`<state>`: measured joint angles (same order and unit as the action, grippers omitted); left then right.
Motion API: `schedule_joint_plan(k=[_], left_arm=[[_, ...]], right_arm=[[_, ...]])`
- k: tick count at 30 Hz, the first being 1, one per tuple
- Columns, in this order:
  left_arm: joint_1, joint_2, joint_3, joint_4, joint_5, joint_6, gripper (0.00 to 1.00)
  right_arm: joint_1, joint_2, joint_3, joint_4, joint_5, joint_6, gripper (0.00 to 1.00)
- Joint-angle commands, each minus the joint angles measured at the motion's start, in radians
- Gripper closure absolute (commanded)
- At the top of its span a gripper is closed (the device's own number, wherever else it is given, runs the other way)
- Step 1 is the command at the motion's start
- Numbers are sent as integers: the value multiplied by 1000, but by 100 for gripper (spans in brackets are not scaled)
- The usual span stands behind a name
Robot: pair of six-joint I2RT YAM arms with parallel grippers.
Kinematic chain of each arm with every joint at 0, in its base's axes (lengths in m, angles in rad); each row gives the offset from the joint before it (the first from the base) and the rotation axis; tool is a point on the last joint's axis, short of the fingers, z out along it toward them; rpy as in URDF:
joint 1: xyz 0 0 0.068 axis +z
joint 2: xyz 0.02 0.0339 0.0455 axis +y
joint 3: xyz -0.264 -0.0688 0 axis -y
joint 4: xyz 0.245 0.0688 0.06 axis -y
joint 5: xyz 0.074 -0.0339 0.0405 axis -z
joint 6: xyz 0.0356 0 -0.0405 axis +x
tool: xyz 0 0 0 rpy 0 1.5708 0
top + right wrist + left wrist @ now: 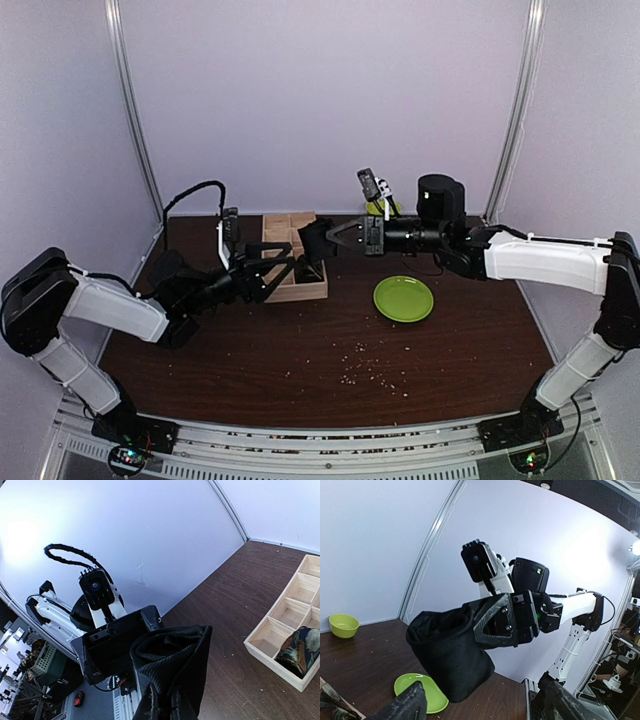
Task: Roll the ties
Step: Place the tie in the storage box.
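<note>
Necktie of soft black fabric (447, 655) is bunched into a fat, creased roll, clamped in the right claw (487, 625) and hanging clear of the dark wooden desk (300, 350). Just beside it the left claw (283, 270) stands with fingers apart, holding nothing. Below lies a pale partitioned wooden tray (267, 660). One near compartment holds a dark patterned bundle (299, 651), possibly a finished tie, though it is partly cut off. Rolling looks done; stowing this roll is left.
</note>
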<state>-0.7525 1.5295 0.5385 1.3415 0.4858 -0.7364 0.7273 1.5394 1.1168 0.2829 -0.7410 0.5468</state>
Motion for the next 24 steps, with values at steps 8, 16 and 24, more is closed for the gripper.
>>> schedule_joint_plan(k=[8, 16, 24], left_arm=[[0, -62, 91, -155, 5, 15, 23], [-5, -95, 54, -174, -48, 54, 24], [89, -256, -55, -431, -243, 60, 22]], right_arm=[[39, -59, -50, 221, -51, 126, 100], [46, -49, 31, 33, 9, -2, 100], [60, 107, 343, -466, 213, -399, 100]])
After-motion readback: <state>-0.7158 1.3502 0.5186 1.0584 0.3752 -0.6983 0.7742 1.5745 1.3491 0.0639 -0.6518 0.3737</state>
